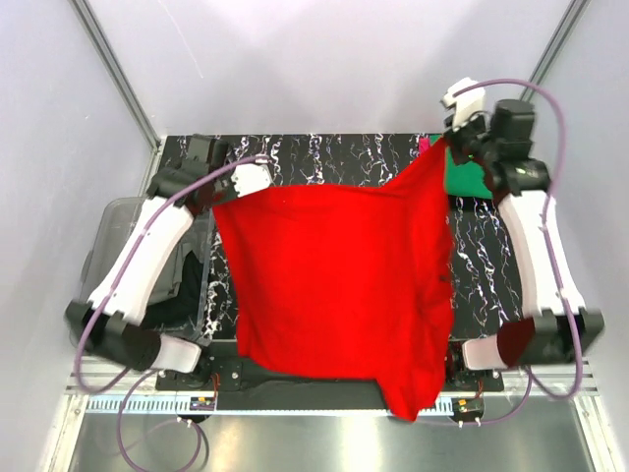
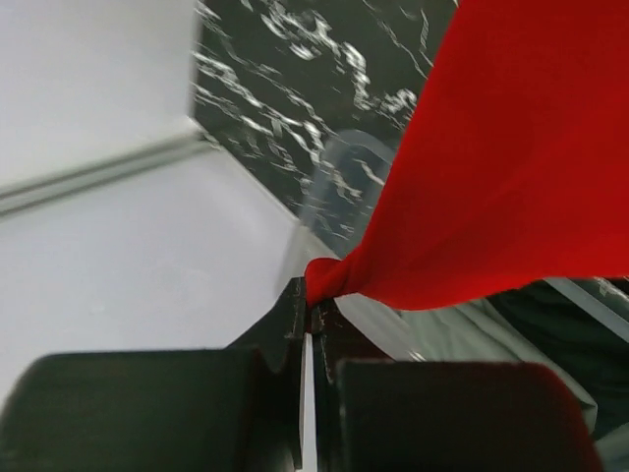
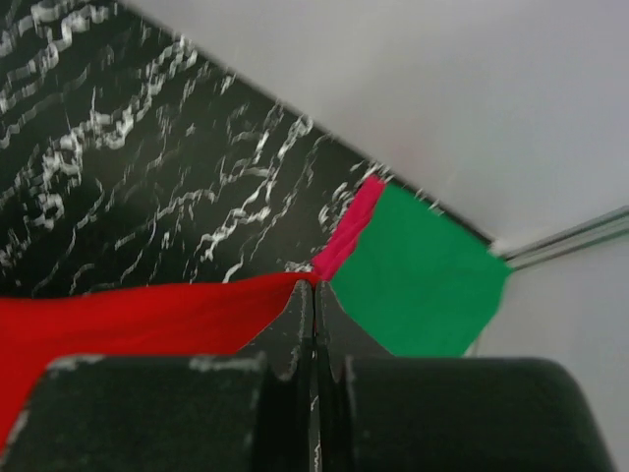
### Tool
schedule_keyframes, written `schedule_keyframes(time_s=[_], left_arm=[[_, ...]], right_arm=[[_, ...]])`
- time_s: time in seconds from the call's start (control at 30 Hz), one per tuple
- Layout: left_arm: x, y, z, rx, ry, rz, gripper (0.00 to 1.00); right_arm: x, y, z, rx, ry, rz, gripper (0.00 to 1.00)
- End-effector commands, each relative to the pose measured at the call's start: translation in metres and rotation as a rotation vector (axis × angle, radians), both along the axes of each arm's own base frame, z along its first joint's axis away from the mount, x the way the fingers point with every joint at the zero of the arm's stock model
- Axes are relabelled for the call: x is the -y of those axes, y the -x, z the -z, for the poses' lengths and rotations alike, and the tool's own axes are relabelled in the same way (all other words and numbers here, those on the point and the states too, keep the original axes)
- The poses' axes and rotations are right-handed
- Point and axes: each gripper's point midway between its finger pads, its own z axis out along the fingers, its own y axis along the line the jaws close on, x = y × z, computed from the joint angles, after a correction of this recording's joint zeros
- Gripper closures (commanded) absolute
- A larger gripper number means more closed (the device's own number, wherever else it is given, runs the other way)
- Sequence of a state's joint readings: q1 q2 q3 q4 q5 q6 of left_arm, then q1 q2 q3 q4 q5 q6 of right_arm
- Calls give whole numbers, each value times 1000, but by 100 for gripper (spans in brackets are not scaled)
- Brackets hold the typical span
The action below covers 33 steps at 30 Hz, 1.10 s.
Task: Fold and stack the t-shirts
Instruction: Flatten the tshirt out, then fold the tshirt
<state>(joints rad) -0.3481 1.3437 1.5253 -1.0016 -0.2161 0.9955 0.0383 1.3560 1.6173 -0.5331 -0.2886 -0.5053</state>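
Observation:
The bright red t-shirt hangs spread in the air between both arms, its lower edge drooping past the table's near edge. My left gripper is shut on its left top corner; in the left wrist view the pinched red cloth bunches at my gripper. My right gripper is shut on its right top corner, held higher; the right wrist view shows the red cloth at my gripper. The green t-shirt, folded square, lies on the pink one at the table's back right.
The black marbled table lies under the shirt. A clear plastic bin with dark and grey clothes stands at the left, under my left arm. White walls close the back and sides. A metal rail runs along the near edge.

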Motion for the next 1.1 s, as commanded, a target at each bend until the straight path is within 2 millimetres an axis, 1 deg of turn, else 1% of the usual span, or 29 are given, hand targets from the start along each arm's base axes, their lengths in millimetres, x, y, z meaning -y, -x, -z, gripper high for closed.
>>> schedule_keyframes(time_s=[0.0, 0.03, 0.07, 0.1, 0.13, 0.17, 0.2, 0.23, 0.27, 0.3, 0.33, 0.37, 0.4, 0.43, 0.47, 0.5, 0.53, 0.57, 0.6, 0.63, 0.67, 0.7, 0.77, 0.8, 0.87, 0.93, 0.97, 1.03, 1.07], left_arm=[[0, -40, 19, 15, 60, -23, 100], [1, -54, 45, -47, 44, -33, 100], [1, -62, 55, -70, 37, -44, 100], [3, -73, 57, -72, 43, -52, 100], [6, -85, 82, -131, 28, -59, 100], [7, -93, 89, -146, 29, -64, 100], [9, -104, 88, -140, 38, -71, 100], [10, -115, 112, -187, 24, -76, 100], [8, -122, 118, -195, 20, -89, 100], [9, -132, 116, -183, 25, -99, 100], [9, -140, 133, -214, 16, -105, 100], [5, -146, 138, -217, 18, -114, 100], [4, -154, 135, -203, 21, -119, 100], [2, -161, 151, -227, 11, -127, 100], [-3, -171, 146, -207, 10, -139, 100], [-5, -177, 149, -206, 3, -142, 100], [-7, -182, 161, -222, -5, -146, 100], [-12, -190, 156, -202, -5, -157, 100], [-14, -194, 158, -200, -6, -164, 100], [-15, -198, 166, -210, -12, -168, 100], [-21, -201, 166, -206, -15, -178, 100], [-21, -204, 164, -196, -15, -182, 100], [-26, -209, 169, -197, -18, -190, 100], [-26, -211, 170, -196, -16, -191, 100], [-27, -216, 170, -181, -14, -193, 100], [-27, -220, 174, -180, -20, -188, 100], [-26, -225, 172, -163, -17, -189, 100], [-26, -230, 177, -158, -27, -189, 100], [-26, -234, 173, -140, -28, -195, 100]], right_arm=[[-8, -31, -3, 122, 39, -63, 100], [-11, -53, 28, 61, 42, -73, 100], [-11, -67, 34, 67, 55, -78, 100], [-11, -91, 70, -4, 57, -79, 100], [-11, -104, 82, -20, 59, -75, 100], [-11, -118, 93, -35, 60, -76, 100], [-13, -140, 113, -64, 61, -80, 100], [-13, -152, 121, -73, 61, -81, 100], [-13, -163, 127, -73, 65, -84, 100], [-14, -183, 143, -88, 66, -86, 100], [-14, -194, 147, -87, 68, -80, 100], [-14, -203, 152, -86, 70, -79, 100], [-13, -220, 162, -85, 75, -70, 100], [-11, -229, 166, -83, 76, -59, 100], [-11, -240, 151, -48, 77, -53, 100], [-11, -251, 176, -81, 79, -51, 100], [-9, -257, 181, -84, 83, -38, 100], [-9, -265, 164, -49, 80, -31, 100], [-8, -274, 186, -78, 77, -25, 100], [-10, -278, 187, -79, 64, -23, 100], [-9, -280, 190, -86, 58, -21, 100], [-10, -287, 189, -70, 51, -19, 100], [-15, -292, 191, -63, 45, -19, 100], [-17, -295, 193, -59, 47, -17, 100], [-22, -296, 196, -58, 48, -23, 100], [-25, -297, 201, -65, 48, -21, 100], [-25, -298, 202, -65, 49, -18, 100], [-24, -298, 204, -68, 50, -8, 100], [-22, -298, 203, -65, 49, -2, 100]])
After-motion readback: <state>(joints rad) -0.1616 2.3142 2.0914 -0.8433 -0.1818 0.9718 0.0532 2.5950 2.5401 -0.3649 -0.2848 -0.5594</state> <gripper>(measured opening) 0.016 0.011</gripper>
